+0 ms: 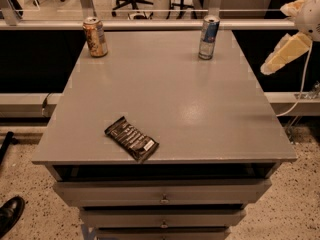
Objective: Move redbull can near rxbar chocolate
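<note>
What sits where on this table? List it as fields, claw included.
blue can: upright, far edge of the table, right of centre
chocolate bar: flat, at a slant, near the front edge, left of centre
orange can: upright, far left corner
claw: in the air beyond the table's right side, touching neither can
task state: blue can far from chocolate bar, not yet moved

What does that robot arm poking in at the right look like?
The arm is cream-white, with smooth, rounded shells. Its tool, at the right edge of the view beside the table, is an open gripper with two pale yellowish, blunt-tipped fingers. A thin white cable hangs below the arm. No markings show.
</note>
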Action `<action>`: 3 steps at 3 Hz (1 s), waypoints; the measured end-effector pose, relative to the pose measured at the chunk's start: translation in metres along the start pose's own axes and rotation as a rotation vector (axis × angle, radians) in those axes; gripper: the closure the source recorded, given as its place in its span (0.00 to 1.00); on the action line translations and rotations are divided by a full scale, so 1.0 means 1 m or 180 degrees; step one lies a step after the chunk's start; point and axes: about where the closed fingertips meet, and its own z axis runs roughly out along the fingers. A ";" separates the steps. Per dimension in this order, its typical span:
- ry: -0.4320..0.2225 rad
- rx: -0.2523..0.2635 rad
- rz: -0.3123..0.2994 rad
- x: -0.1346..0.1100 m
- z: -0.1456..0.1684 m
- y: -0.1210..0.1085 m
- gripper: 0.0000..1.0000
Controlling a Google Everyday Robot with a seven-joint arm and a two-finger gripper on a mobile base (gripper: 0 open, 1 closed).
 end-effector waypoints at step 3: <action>-0.0660 0.0449 0.0701 -0.003 0.093 -0.065 0.00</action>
